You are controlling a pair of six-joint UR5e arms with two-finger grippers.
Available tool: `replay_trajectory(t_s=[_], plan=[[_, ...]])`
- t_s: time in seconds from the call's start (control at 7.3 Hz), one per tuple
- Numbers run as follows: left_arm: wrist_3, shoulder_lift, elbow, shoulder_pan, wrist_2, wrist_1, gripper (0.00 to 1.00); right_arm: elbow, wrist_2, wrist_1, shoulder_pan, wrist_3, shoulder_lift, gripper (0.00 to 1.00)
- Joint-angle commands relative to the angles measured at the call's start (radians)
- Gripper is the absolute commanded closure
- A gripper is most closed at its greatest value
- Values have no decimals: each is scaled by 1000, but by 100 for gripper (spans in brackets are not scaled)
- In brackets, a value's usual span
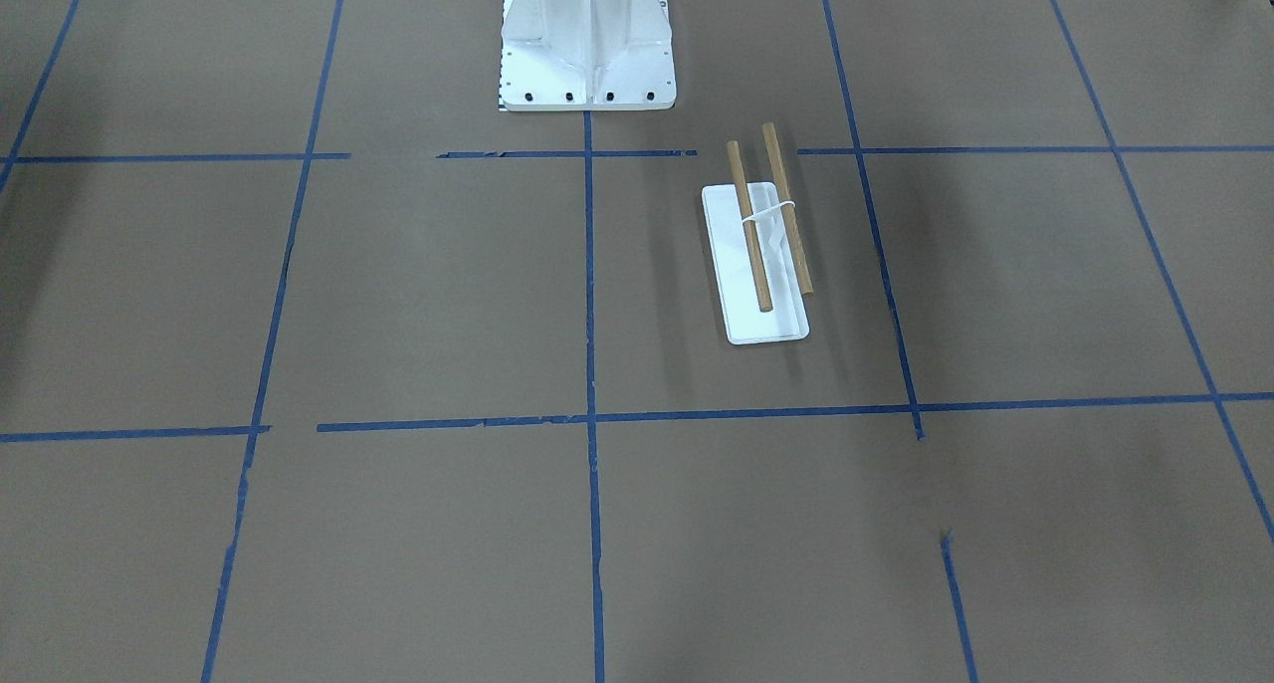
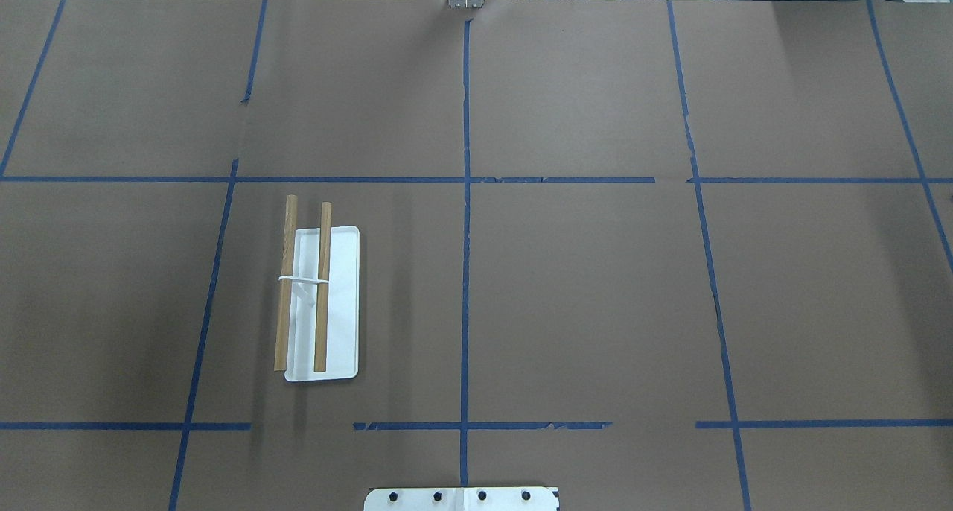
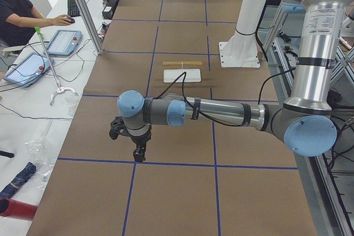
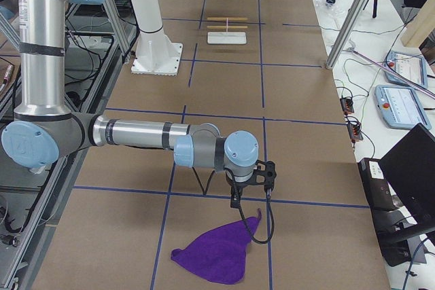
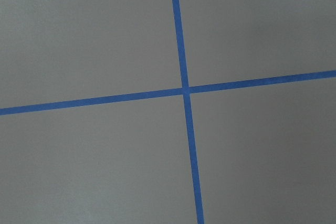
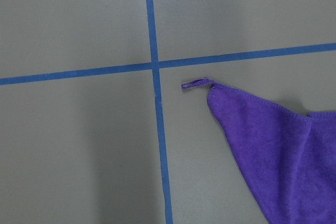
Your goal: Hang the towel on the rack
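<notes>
The rack has a flat white base (image 2: 344, 302) and two parallel wooden rods (image 2: 322, 287); it stands on the robot's left half of the table and also shows in the front view (image 1: 737, 270) and both side views (image 3: 182, 74) (image 4: 226, 35). The purple towel (image 4: 217, 252) lies crumpled flat at the table's right end; its corner with a small loop shows in the right wrist view (image 6: 273, 150). My right gripper (image 4: 236, 203) hangs well above the table, near the towel's looped corner. My left gripper (image 3: 138, 155) hangs over bare paper at the table's left end. I cannot tell whether either is open.
The white metal pedestal (image 1: 587, 56) stands at the robot's side of the table, near the rack. Blue tape lines (image 5: 184, 90) cross the brown paper. A person (image 3: 16, 9) sits beyond the far edge with tablets (image 3: 61, 41) and cables.
</notes>
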Motion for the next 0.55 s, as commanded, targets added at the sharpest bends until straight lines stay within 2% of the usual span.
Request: replay_trajectory(t_s=[0.0,0.14,0.27,0.41], plan=[[0,0,1,0,0,-1,0,0,0,-1,-2,3,11,0],[0,-2,-1,0,0,-1,0,2,5,14,-14,-3,17,0],[0,0,-4,0,0,0,0,-8,-6,78,-55,20,28,0],[-2,-2,-11,0,0,0,0,-23,-6,74,-57,22,34,0]])
